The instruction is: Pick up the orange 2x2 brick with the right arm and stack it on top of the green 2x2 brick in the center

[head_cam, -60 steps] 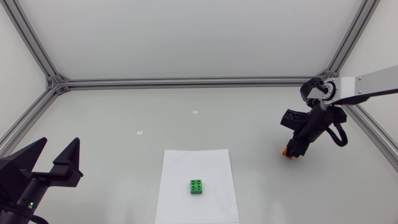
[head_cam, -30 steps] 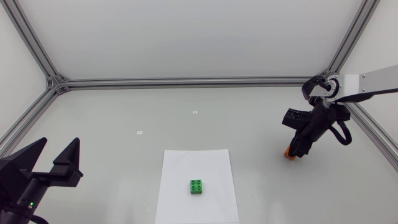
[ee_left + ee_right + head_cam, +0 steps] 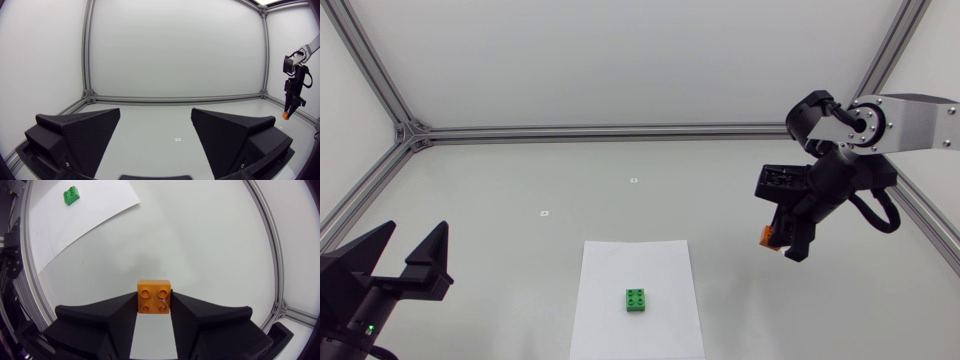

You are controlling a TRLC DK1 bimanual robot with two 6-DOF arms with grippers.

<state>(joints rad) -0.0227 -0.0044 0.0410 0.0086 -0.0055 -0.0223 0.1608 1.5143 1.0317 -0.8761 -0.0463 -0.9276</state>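
- You have the grey table (image 3: 520, 240) filling the head view, with metal rails along its far edge and its sides.
- Your right arm (image 3: 910, 120) comes in from the right edge, its silver link running to a black joint, and bends down toward the right part of the table.
- Your left gripper (image 3: 156, 114) sits at the near left corner with its two wedge fingers spread wide and nothing between them.
- A white sheet of paper (image 3: 620, 265) lies flat on the near middle of the table.
- Your right gripper (image 3: 154, 300) points down and toward the middle, and both fingers press on the orange brick from opposite sides, so you have it clamped.
- The orange brick (image 3: 154, 296) sits at the fingertips with its four studs facing the wrist camera. From above you see only an orange corner of it at the gripper's tip, to the right of the paper. It looks to hang clear of the table, though you cannot be sure from these views.
- The green brick (image 3: 637, 300) stands studs up on the near half of the paper, inside its edges, well apart from the orange brick and the right gripper.
- Two tiny white marks lie on the bare table beyond the paper, one (image 3: 633, 181) near the middle, the other (image 3: 546, 212) further left.
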